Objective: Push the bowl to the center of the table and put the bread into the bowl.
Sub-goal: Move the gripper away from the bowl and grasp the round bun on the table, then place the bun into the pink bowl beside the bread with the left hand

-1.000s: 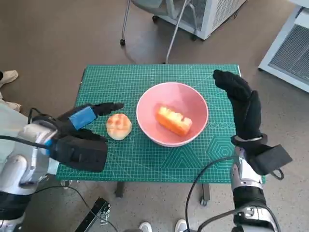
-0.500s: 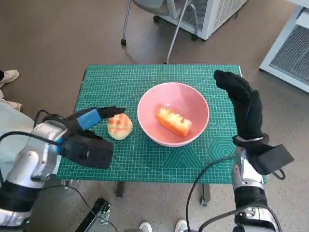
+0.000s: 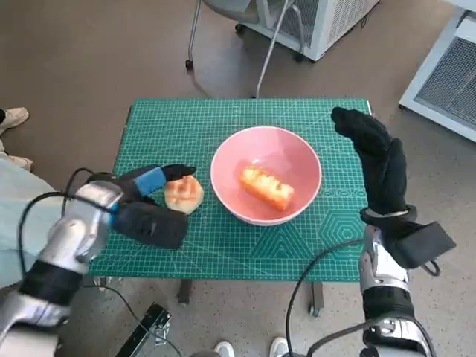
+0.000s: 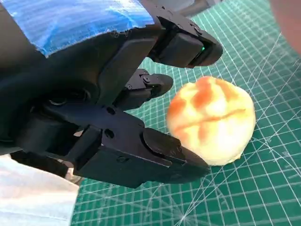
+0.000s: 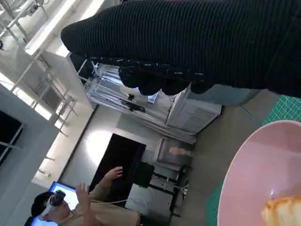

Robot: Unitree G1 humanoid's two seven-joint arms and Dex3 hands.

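The bowl (image 3: 266, 175) is pink, round and deep, with a smooth matte inside. It stands upright on the green mat (image 3: 223, 245), roughly at the middle of the table and slightly toward its right half. Inside it lies an oblong piece of bread (image 3: 266, 187) with a golden-orange crust and pale scored marks, resting at an angle on the bowl floor.

A second piece, a round bun (image 3: 184, 193), sits on the mat just left of the bowl and apart from its rim. Its top is pale yellow with orange-brown patches and crossing score lines (image 4: 210, 120).

The left hand (image 3: 145, 204) is at the bun from the left. Its fingers (image 4: 178, 47) are spread, one reaching over the bun's far side, the thumb along its near side. The wrist view shows them close beside the bun but not clamped; the hand holds nothing.

The right hand (image 3: 375, 160) stands raised over the right edge of the table, fingers extended and together, empty, clear of the bowl.

The mat carries a white printed grid and covers the tabletop.
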